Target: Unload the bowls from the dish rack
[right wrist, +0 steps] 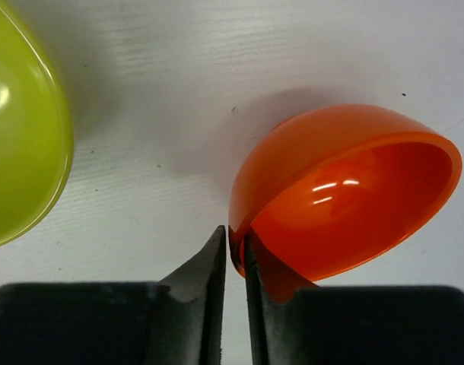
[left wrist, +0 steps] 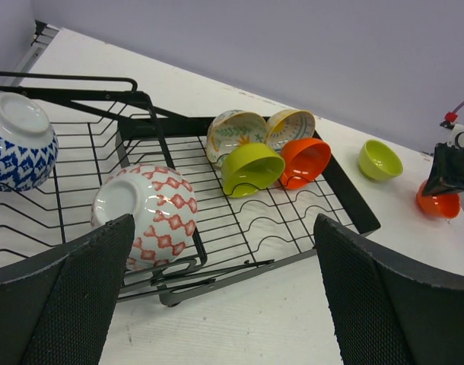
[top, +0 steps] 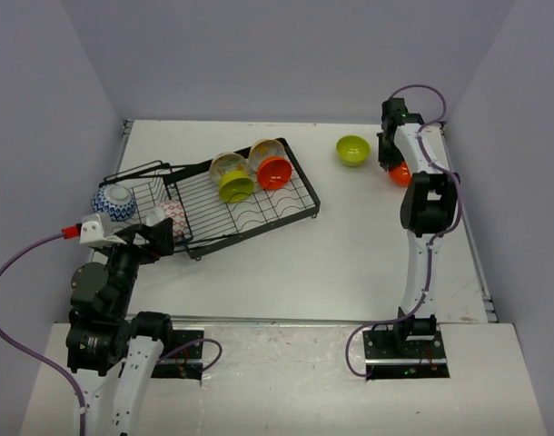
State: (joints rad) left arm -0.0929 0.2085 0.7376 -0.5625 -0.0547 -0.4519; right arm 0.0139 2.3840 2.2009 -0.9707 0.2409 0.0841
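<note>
The black wire dish rack (top: 259, 213) lies at the table's left. Standing in its slots are a lime green bowl (left wrist: 251, 169), an orange-red bowl (left wrist: 306, 160) and two cream patterned bowls (left wrist: 236, 131). A red-and-white bowl (left wrist: 147, 215) and a blue-and-white bowl (left wrist: 19, 140) sit upside down at the basket end. My left gripper (left wrist: 224, 304) hovers open in front of the rack, near the red-and-white bowl. At the far right, my right gripper (right wrist: 233, 247) pinches the rim of another orange bowl (right wrist: 342, 186), tilted on the table. A second lime bowl (right wrist: 23, 129) stands beside it.
Grey walls close in the table on three sides. The right arm (top: 422, 227) stretches along the right edge. A bare white tabletop (top: 350, 254) lies between the rack and the right arm.
</note>
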